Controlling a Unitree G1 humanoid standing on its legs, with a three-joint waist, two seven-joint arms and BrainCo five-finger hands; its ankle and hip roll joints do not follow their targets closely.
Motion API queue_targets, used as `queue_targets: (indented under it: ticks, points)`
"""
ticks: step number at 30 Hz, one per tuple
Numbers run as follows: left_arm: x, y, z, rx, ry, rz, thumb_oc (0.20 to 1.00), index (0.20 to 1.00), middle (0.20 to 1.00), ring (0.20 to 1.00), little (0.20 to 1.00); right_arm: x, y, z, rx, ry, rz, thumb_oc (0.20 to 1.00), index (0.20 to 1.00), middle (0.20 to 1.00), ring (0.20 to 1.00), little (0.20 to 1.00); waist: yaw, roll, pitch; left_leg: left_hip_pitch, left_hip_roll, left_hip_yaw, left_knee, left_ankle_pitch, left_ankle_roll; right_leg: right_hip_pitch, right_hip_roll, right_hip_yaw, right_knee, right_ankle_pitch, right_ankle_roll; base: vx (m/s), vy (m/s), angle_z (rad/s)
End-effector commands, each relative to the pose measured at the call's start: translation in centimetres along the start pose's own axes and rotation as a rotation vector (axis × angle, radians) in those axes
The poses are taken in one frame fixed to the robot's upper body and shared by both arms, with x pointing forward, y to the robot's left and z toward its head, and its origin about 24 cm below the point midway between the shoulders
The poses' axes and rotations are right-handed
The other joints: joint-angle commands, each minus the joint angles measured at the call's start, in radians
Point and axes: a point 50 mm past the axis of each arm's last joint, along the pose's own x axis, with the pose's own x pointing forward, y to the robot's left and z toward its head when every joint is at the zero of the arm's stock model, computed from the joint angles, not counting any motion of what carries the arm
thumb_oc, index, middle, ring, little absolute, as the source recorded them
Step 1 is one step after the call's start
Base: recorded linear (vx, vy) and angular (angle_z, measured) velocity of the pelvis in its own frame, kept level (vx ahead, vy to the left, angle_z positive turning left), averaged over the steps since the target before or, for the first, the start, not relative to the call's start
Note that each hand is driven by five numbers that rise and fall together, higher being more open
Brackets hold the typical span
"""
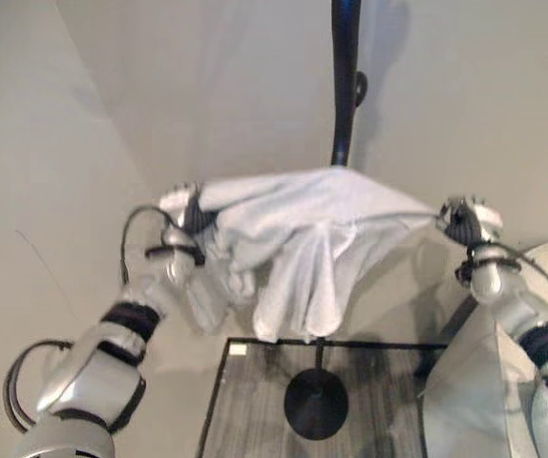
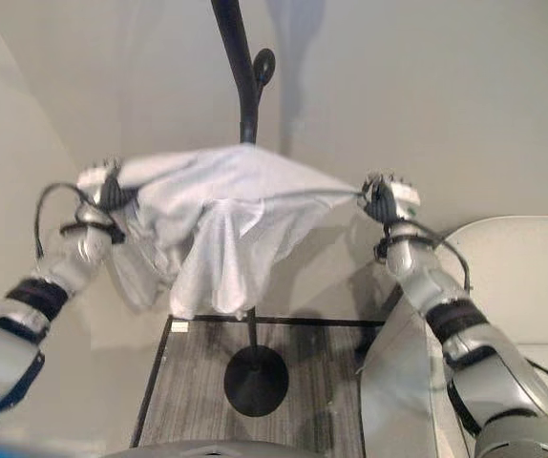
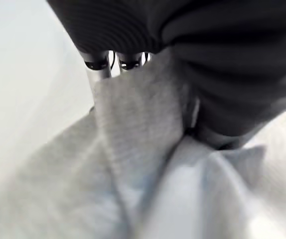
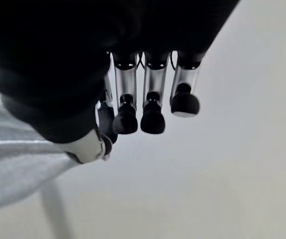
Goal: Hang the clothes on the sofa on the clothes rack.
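A white garment point(image 1: 303, 229) hangs stretched between my two hands at chest height, its middle sagging in loose folds. My left hand point(image 1: 183, 224) is shut on its left end, and the cloth point(image 3: 133, 149) bunches over the fingers point(image 3: 97, 64). My right hand point(image 2: 389, 202) pinches the right corner, fingers point(image 4: 133, 99) curled, with the cloth point(image 4: 18, 169) trailing away beside the thumb. The black clothes rack pole point(image 1: 344, 86) rises just behind the garment's top edge, with a hook point(image 2: 263, 67) on its side. Its round base point(image 1: 315, 403) stands on a table top below.
A dark grey table top with a black edge lies under the rack's base. A pale, light grey sofa point(image 2: 513, 277) sits at the right, close to my right arm. Plain light walls meet in a corner behind the rack.
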Motion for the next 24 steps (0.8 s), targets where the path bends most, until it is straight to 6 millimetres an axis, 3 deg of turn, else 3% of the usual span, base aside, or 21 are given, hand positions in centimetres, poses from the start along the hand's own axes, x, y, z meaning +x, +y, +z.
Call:
queue_targets:
  ticks: [1, 2, 3, 4, 5, 6, 7, 8, 10, 12, 13, 14, 15, 18, 22, 24]
  points:
    - [0.4, 0.1, -0.3, -0.076, 0.081, 0.087, 0.200, 0.200, 0.200, 0.200, 0.200, -1.4, 1.0, -3.0, -0.050, 0.138, 0.010, 0.200, 0.200, 0.200, 0.200, 0.200, 0.036, -0.002, -0.002, -0.011, 0.090, -0.011, 0.008, -0.029, -0.114, 0.061, -0.048, -0.040, 0.012, -0.051, 0.068, 0.00, 0.000, 0.00]
    - [0.3, 0.0, -0.3, -0.075, 0.082, 0.085, 0.200, 0.200, 0.200, 0.200, 0.200, -1.4, 1.1, -3.0, -0.050, 0.138, 0.012, 0.200, 0.200, 0.200, 0.200, 0.200, 0.036, -0.002, -0.004, -0.010, 0.090, -0.011, 0.008, -0.030, -0.114, 0.062, -0.049, -0.040, 0.012, -0.052, 0.068, 0.00, 0.000, 0.00]
    - [-1.5, -2.3, 0.4, -0.192, 0.117, 0.054, 0.200, 0.200, 0.200, 0.200, 0.200, -3.5, 3.9, -2.9, 0.003, 0.181, 0.080, 0.200, 0.200, 0.200, 0.200, 0.200, 0.041, -0.006, 0.001, -0.009, 0.090, -0.014, 0.008, -0.029, -0.113, 0.065, -0.047, -0.041, 0.012, -0.057, 0.061, 0.00, 0.000, 0.00]
    - [-1.6, -2.3, 0.3, -0.192, 0.119, 0.052, 0.200, 0.200, 0.200, 0.200, 0.200, -3.6, 3.9, -2.9, 0.002, 0.182, 0.082, 0.200, 0.200, 0.200, 0.200, 0.200, 0.041, -0.006, -0.001, -0.009, 0.090, -0.015, 0.008, -0.030, -0.113, 0.065, -0.047, -0.042, 0.012, -0.057, 0.061, 0.01, -0.023, 0.06]
    - [-3.4, -4.3, 1.5, -0.360, 0.170, 0.039, 0.200, 0.200, 0.200, 0.200, 0.200, -5.5, 6.7, -2.0, 0.078, 0.213, 0.149, 0.200, 0.200, 0.200, 0.200, 0.200, 0.044, -0.011, 0.003, -0.006, 0.090, -0.020, 0.008, -0.030, -0.111, 0.068, -0.045, -0.041, 0.012, -0.061, 0.053, 0.02, -0.019, 0.07]
    - [-4.3, -5.4, 2.0, -0.459, 0.214, 0.022, 0.200, 0.200, 0.200, 0.200, 0.200, -6.3, 7.9, -1.5, 0.115, 0.229, 0.180, 0.200, 0.200, 0.200, 0.200, 0.200, 0.045, -0.012, 0.003, -0.005, 0.091, -0.022, 0.008, -0.029, -0.110, 0.070, -0.043, -0.040, 0.012, -0.062, 0.050, 0.01, -0.019, 0.06]
    - [-4.4, -5.4, 2.0, -0.459, 0.216, 0.021, 0.310, 0.310, 0.310, 0.310, 0.310, -6.4, 8.0, -1.5, 0.115, 0.229, 0.181, 0.200, 0.200, 0.200, 0.200, 0.200, 0.044, -0.012, 0.002, -0.004, 0.091, -0.022, 0.008, -0.030, -0.110, 0.070, -0.043, -0.040, 0.012, -0.063, 0.049, 0.01, -0.014, 0.04]
    - [-5.2, -6.4, 2.6, -0.567, 0.263, 0.008, 0.598, 0.598, 0.598, 0.598, 0.598, -7.0, 9.1, -0.6, 0.156, 0.232, 0.210, 0.200, 0.200, 0.200, 0.200, 0.200, 0.045, -0.013, 0.004, -0.002, 0.092, -0.024, 0.008, -0.029, -0.110, 0.072, -0.041, -0.040, 0.012, -0.064, 0.046, 0.00, -0.015, 0.03]
    - [-6.7, -8.2, 4.0, -0.818, 0.381, -0.012, 1.000, 1.000, 1.000, 1.000, 1.000, -8.1, 11.3, 1.6, 0.249, 0.235, 0.276, 0.200, 0.200, 0.200, 0.200, 0.200, 0.046, -0.015, 0.010, -0.002, 0.094, -0.028, 0.008, -0.025, -0.109, 0.073, -0.036, -0.037, 0.012, -0.066, 0.038, -0.01, -0.027, 0.04]
    - [-7.0, -8.6, 4.4, -0.917, 0.419, -0.028, 1.000, 1.000, 1.000, 1.000, 1.000, -8.3, 11.8, 2.3, 0.276, 0.232, 0.295, 0.200, 0.200, 0.200, 0.200, 0.200, 0.046, -0.015, 0.012, -0.003, 0.094, -0.029, 0.008, -0.023, -0.109, 0.074, -0.034, -0.037, 0.012, -0.067, 0.036, 0.00, 0.000, 0.00]
    - [-7.2, -9.0, 4.9, -1.067, 0.478, -0.037, 1.000, 1.000, 1.000, 1.000, 1.000, -8.3, 12.3, 3.5, 0.340, 0.230, 0.322, 0.667, 0.667, 0.667, 0.667, 0.667, 0.047, -0.014, 0.016, -0.004, 0.096, -0.032, 0.008, -0.019, -0.110, 0.074, -0.031, -0.036, 0.012, -0.067, 0.033, 0.00, 0.000, 0.00]
    - [-7.2, -9.0, 4.9, -1.067, 0.479, -0.037, 1.000, 1.000, 1.000, 1.000, 1.000, -8.3, 12.3, 3.5, 0.340, 0.230, 0.322, 0.896, 0.896, 0.896, 0.896, 0.896, 0.046, -0.014, 0.016, -0.004, 0.096, -0.032, 0.008, -0.019, -0.110, 0.075, -0.031, -0.036, 0.012, -0.067, 0.033, -0.03, -0.029, 0.05]
    - [-7.5, -9.6, 4.8, -1.138, 0.528, -0.070, 1.000, 1.000, 1.000, 1.000, 1.000, -8.3, 12.7, 4.5, 0.406, 0.232, 0.344, 1.000, 1.000, 1.000, 1.000, 1.000, 0.047, -0.012, 0.018, -0.005, 0.098, -0.035, 0.008, -0.017, -0.112, 0.074, -0.029, -0.036, 0.012, -0.067, 0.031, -0.01, -0.013, 0.06]
    - [-8.1, -9.8, 4.1, -1.197, 0.568, -0.109, 1.000, 1.000, 1.000, 1.000, 1.000, -8.2, 12.5, 4.7, 0.459, 0.244, 0.345, 1.000, 1.000, 1.000, 1.000, 1.000, 0.048, -0.009, 0.019, -0.003, 0.099, -0.037, 0.008, -0.015, -0.113, 0.075, -0.027, -0.040, 0.012, -0.067, 0.031, -0.01, -0.011, 0.06]
    - [-10.9, -10.5, 0.1, -1.209, 0.744, -0.120, 1.000, 1.000, 1.000, 1.000, 1.000, -8.9, 12.6, 3.5, 0.578, 0.358, 0.341, 1.000, 1.000, 1.000, 1.000, 1.000, 0.056, 0.001, 0.015, 0.003, 0.099, -0.038, 0.008, -0.014, -0.115, 0.078, -0.027, -0.051, 0.012, -0.066, 0.033, 0.00, -0.003, 0.02]
    - [-11.6, -10.5, -1.0, -1.177, 0.773, -0.103, 1.000, 1.000, 1.000, 1.000, 1.000, -9.3, 12.7, 3.1, 0.605, 0.396, 0.332, 1.000, 1.000, 1.000, 1.000, 1.000, 0.059, 0.000, 0.014, 0.005, 0.099, -0.038, 0.008, -0.015, -0.116, 0.079, -0.028, -0.053, 0.012, -0.066, 0.033, 0.01, -0.012, 0.05]
